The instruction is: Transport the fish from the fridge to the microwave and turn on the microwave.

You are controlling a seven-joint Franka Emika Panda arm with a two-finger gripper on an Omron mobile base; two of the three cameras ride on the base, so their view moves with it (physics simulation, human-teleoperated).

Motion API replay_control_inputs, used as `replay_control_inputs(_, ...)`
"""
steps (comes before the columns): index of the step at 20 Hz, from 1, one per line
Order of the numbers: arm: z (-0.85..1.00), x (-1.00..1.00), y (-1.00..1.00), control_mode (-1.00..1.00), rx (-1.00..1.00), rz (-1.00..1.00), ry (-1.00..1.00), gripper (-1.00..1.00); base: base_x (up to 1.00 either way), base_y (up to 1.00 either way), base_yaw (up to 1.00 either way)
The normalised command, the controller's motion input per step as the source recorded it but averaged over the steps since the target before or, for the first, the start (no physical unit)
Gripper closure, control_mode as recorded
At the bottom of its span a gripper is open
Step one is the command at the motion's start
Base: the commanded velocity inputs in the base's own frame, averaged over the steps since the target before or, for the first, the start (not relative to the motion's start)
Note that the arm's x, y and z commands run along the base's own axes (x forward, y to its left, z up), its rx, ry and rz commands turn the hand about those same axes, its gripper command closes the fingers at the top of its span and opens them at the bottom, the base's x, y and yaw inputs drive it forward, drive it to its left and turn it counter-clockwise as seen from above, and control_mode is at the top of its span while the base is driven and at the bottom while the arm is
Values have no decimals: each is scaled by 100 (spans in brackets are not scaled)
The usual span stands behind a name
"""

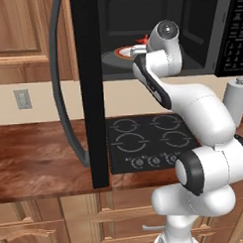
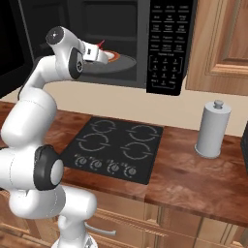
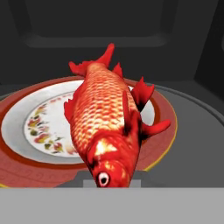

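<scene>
Inside the microwave we see our end effector reaching through the open doorway, level with the round turntable. Its fingers sit close together, narrowly parted, and in the hand view the fish lies straight ahead of them, head toward us and forked tail pointing to the back wall. The fish's head reaches right down to where the fingertips would be, so we cannot tell for certain whether the fingers pinch it or merely stand against it; its body lies over the plate.

That plate, white with a flowered centre and a red rim, sits on the turntable directly beyond the end effector. The fish covers its right part, and bare plate shows to the left of the fish.

Around the end effector the oven cavity is dark and close: ceiling above, back wall past the tail, side walls on either hand. The keypad panel stands to the right of the opening. The microwave door hangs swung open to the left, its curved grey handle beyond it.

Below the end effector the table carries a black four-ring cooktop just under the oven, and a grey cylindrical canister stands well off to the right. Wooden cabinets flank the oven.
</scene>
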Motion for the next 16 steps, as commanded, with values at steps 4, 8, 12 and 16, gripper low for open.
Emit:
replay_control_inputs(4, 0, 0, 0, -100, 0, 0, 0, 100, 0, 0, 0)
replay_control_inputs(8, 0, 0, 0, -100, 0, 0, 0, 100, 0, 0, 0)
replay_control_inputs(12, 0, 0, 0, -100, 0, 0, 0, 100, 0, 0, 0)
replay_control_inputs(16, 1, 0, 1, -100, 0, 0, 0, 100, 0, 0, 0)
